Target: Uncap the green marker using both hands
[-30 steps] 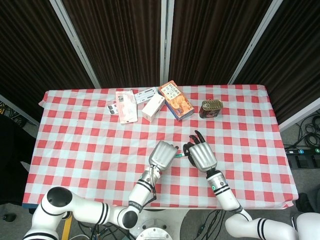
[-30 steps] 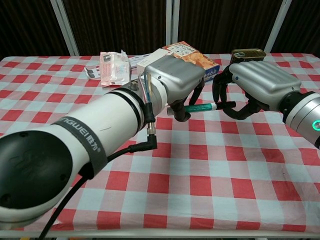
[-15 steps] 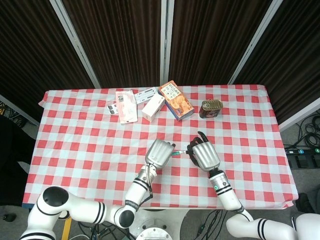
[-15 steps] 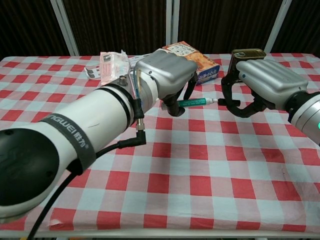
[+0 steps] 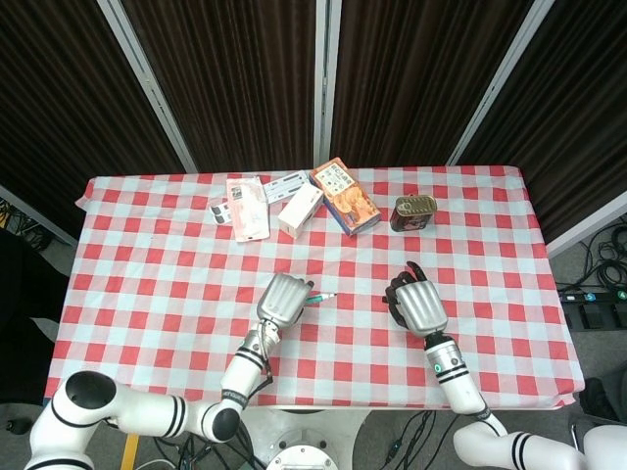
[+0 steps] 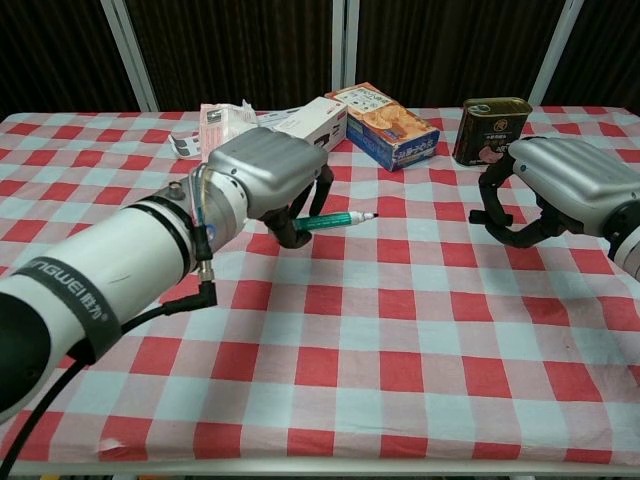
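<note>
Now the left hand [image 6: 268,178] pinches the slim green plastic marker [image 6: 335,220], bare tip jutting beyond its fingers [image 6: 290,228]; right hand [image 6: 560,185] well apart, fingers curled, contents unclear.

Red-checked table [image 5: 147,284] with boxes [image 5: 345,196], packet [image 5: 247,207], tin [image 5: 414,211].

Setting: a staged test booth in a lab, not a home. I work at a table [image 5: 147,284] under a red-and-white checked cloth, backed at 12 o'clock by dark curtain panels [image 5: 235,78] split by pale metal struts [image 5: 147,83]. Loose cables and a power strip [image 5: 588,299] lie on the grey floor at 3 o'clock. Sample goods line the far edge: a printed carton [image 5: 345,196], a tin can [image 5: 414,211].
</note>
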You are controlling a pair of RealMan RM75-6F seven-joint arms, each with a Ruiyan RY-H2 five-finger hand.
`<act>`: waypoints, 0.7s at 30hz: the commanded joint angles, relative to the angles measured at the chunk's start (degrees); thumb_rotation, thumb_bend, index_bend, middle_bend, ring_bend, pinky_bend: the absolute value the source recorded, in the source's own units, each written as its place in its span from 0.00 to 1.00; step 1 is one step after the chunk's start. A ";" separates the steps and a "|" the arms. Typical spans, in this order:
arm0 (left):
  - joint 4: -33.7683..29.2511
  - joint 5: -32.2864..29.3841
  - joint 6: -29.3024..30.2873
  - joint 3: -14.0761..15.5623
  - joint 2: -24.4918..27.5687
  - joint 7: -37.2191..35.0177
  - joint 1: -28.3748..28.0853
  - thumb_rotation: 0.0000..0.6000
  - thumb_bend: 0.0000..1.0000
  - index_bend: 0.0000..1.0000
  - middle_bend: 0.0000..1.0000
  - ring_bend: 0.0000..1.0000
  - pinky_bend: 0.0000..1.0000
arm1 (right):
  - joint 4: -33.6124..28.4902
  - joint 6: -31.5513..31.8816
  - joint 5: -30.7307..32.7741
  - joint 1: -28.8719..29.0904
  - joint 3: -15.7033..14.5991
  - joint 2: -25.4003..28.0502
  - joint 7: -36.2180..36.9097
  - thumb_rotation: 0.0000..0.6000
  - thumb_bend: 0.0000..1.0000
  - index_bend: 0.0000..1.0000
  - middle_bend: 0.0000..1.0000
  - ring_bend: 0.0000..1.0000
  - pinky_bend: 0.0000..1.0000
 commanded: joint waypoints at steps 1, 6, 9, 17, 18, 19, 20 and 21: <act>4.54 3.15 -1.80 2.37 -0.28 -4.44 2.32 1.00 0.43 0.55 0.60 0.93 0.90 | 1.46 -0.63 0.43 -0.10 -0.16 -0.72 0.68 1.00 0.33 0.74 0.67 0.32 0.15; 8.50 5.72 -3.73 3.26 -0.61 -8.68 3.95 1.00 0.35 0.51 0.56 0.92 0.89 | 3.82 -1.82 1.16 0.11 -0.11 -2.09 1.42 1.00 0.31 0.72 0.65 0.32 0.15; 10.24 7.02 -4.84 3.62 -0.68 -10.36 4.69 1.00 0.31 0.48 0.52 0.92 0.88 | 5.24 -3.11 1.89 0.33 -0.11 -2.81 1.71 1.00 0.28 0.66 0.61 0.30 0.13; 11.49 10.12 -5.99 3.30 0.15 -13.86 6.44 1.00 0.21 0.40 0.45 0.91 0.88 | 4.16 -5.05 3.24 0.34 0.05 -1.78 2.23 1.00 0.07 0.39 0.38 0.13 0.02; 11.29 10.38 -5.80 3.12 0.33 -14.07 6.65 1.00 0.21 0.40 0.45 0.91 0.88 | 3.89 -4.86 3.21 0.24 0.07 -1.56 2.29 1.00 0.07 0.38 0.37 0.12 0.02; 10.80 10.67 -5.48 2.84 0.67 -14.32 6.96 1.00 0.20 0.40 0.44 0.91 0.88 | 3.53 -4.53 3.12 0.04 0.06 -1.23 2.40 1.00 0.06 0.38 0.36 0.11 0.02; 10.25 10.84 -5.13 2.58 1.00 -14.47 7.23 1.00 0.20 0.40 0.44 0.91 0.88 | 3.24 -4.24 3.04 -0.12 0.04 -0.97 2.46 1.00 0.06 0.37 0.36 0.11 0.02; 9.53 11.09 -4.65 2.31 1.42 -14.67 7.53 1.00 0.20 0.40 0.44 0.91 0.88 | 2.90 -3.92 2.96 -0.31 0.02 -0.66 2.47 1.00 0.05 0.37 0.35 0.11 0.02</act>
